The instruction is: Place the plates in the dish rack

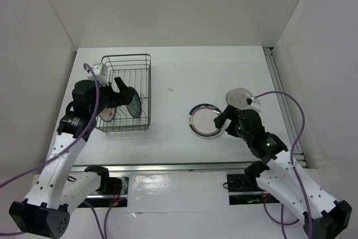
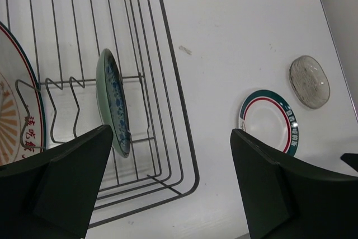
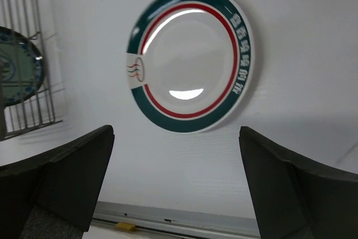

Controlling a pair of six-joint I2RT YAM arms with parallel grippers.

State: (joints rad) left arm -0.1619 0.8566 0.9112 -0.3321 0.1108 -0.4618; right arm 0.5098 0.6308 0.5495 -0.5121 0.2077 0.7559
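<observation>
The dish rack [image 1: 126, 56] stands at the back left. A teal-blue plate [image 2: 114, 102] stands on edge between its tines. A white plate with an orange sunburst [image 2: 17, 121] leans at the rack's near-left end. My left gripper [image 1: 124, 92] hovers over the rack, open and empty, apart from the teal plate. On the table to the right lies a white plate with green and red rim rings [image 3: 190, 60]. Beyond it rests a greyish plate [image 1: 240, 98]. My right gripper [image 3: 176, 132] hangs open over the right side of the ringed plate and holds nothing.
The rack's outer wire [image 2: 188, 126] runs below my left fingers. A metal rail [image 1: 282, 99] lines the table's right edge. White walls close in the left, back and right sides.
</observation>
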